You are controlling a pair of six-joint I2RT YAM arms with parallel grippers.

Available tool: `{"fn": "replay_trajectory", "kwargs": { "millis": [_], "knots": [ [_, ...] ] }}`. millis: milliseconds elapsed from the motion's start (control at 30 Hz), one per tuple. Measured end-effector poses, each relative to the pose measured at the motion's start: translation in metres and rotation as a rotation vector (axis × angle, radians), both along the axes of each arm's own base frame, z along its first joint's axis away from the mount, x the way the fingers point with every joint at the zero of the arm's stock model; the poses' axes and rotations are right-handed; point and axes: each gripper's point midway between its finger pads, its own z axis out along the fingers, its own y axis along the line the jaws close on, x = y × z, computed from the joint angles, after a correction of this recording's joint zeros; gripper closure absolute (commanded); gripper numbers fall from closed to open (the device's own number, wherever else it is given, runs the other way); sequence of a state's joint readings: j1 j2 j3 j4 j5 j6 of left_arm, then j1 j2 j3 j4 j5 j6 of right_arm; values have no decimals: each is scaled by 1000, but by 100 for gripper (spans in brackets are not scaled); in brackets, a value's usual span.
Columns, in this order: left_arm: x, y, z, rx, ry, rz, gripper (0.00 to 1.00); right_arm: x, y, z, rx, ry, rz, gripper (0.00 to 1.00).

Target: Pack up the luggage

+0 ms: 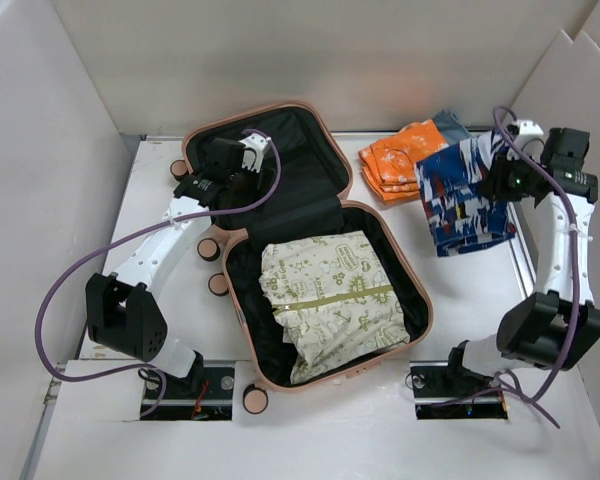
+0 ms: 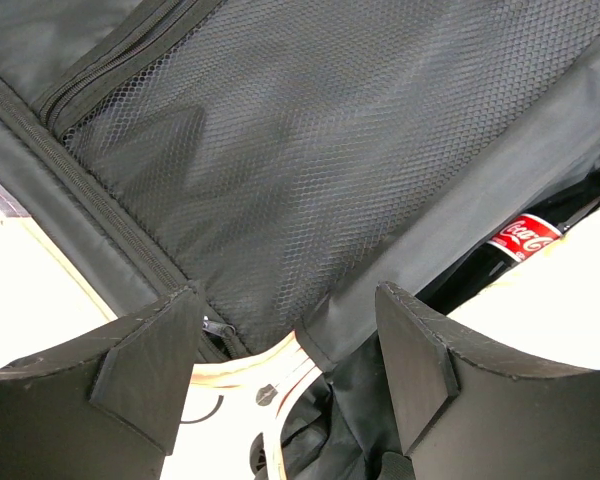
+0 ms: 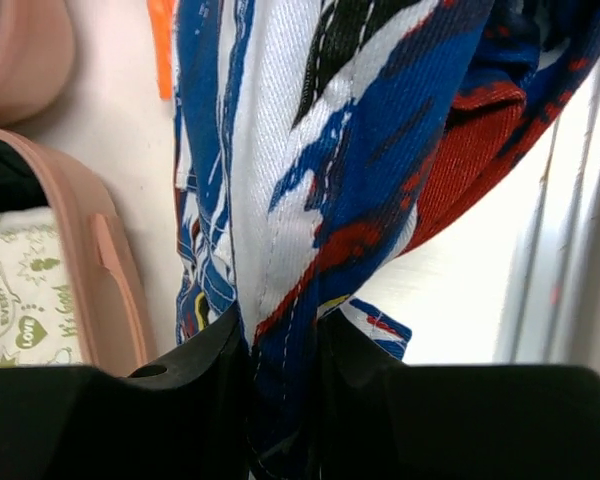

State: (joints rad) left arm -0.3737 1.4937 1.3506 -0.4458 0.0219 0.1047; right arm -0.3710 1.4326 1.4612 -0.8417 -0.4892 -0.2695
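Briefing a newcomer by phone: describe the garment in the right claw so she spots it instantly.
Find the open pink luggage, look right of its far half. The garment, pinched in the right claw, is splashed blue, white and red, unlike the orange folded cloth beside it.

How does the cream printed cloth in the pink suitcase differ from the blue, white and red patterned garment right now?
The cream cloth with green print lies folded flat inside the near half of the pale pink hard-shell suitcase; the blue, white and red patterned garment is outside it, to its right. Nothing grips the cream cloth; the right claw is shut on the patterned garment, bunching its edge. Both are printed fabric.
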Motion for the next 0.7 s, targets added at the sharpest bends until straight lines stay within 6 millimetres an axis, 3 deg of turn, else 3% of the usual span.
{"fn": "replay_trajectory", "kwargs": {
  "millis": [100, 167, 267, 333, 433, 500, 600, 700],
  "knots": [
    [0, 0, 0, 1, 0, 1, 35, 5, 21, 46, -62, -86, 34, 100],
    [0, 0, 0, 1, 0, 1, 35, 7, 47, 79, -81, -156, 86, 100],
    [0, 0, 0, 1, 0, 1, 35, -1, 108, 116, -58, -249, 208, 100],
    [0, 1, 0, 2, -1, 2, 35, -18, 155, 129, -7, -277, 309, 100],
    [1, 2, 0, 7, -3, 8, 34, -58, 223, 134, 122, -269, 470, 100],
    [1, 3, 0, 11, -4, 13, 34, -88, 254, 130, 215, -234, 544, 100],
    [1, 4, 0, 17, -6, 19, 34, -123, 284, 120, 342, -174, 611, 100],
    [1, 5, 2, 20, -5, 23, 34, -147, 299, 85, 418, -79, 640, 100]
  ]
}}
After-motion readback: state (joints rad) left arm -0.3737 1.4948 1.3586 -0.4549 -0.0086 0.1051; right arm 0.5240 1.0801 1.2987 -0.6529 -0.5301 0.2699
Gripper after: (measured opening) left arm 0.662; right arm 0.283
